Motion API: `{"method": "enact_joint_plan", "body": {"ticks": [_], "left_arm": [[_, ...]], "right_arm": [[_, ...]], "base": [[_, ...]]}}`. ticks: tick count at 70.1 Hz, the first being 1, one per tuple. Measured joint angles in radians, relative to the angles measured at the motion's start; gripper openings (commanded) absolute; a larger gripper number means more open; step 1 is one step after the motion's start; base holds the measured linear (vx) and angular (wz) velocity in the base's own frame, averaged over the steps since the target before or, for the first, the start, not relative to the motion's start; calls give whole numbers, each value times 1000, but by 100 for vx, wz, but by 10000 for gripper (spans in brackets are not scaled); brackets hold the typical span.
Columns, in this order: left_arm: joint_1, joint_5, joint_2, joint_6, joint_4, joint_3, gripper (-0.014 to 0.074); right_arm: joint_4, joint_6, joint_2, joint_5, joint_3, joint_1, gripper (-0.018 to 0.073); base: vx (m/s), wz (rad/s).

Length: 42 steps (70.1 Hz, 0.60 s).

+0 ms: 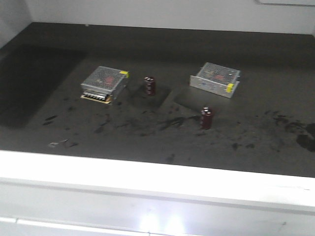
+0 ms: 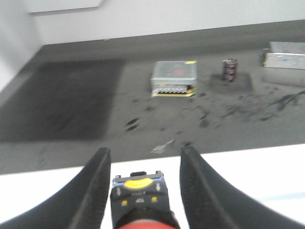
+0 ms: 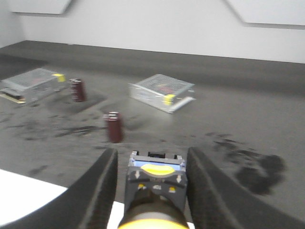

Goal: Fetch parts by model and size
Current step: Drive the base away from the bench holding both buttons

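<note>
Two grippers, each clamped on a switch. Left gripper (image 2: 144, 151) holds the red switch (image 2: 138, 193) above the white edge (image 2: 248, 176); right gripper (image 3: 152, 151) holds the yellow switch (image 3: 156, 179). Beyond, on the dark tabletop (image 1: 49, 98): near capacitor (image 1: 206, 118) at 6 o'clock of the right box (image 1: 216, 78); far capacitor (image 1: 150, 85) at 3 o'clock of the left box (image 1: 104, 83).

dark smudged tabletop (image 1: 123, 142), white wall (image 1: 147, 11)

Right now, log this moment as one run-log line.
left gripper: holds red-capped switch | right gripper: holds yellow-capped switch | table: two metal boxes, two capacitors
</note>
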Motion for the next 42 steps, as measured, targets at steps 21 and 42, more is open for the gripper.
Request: {"method": "enact_joint_plan", "body": {"ticks": [21, 42], "left_arm": [[0, 0, 0, 0, 0, 0, -6], [0, 0, 0, 0, 0, 0, -6]], "right_arm": [[0, 0, 0, 0, 0, 0, -5], [0, 0, 0, 0, 0, 0, -5]], "base": [[-12, 46], [-14, 54]]}}
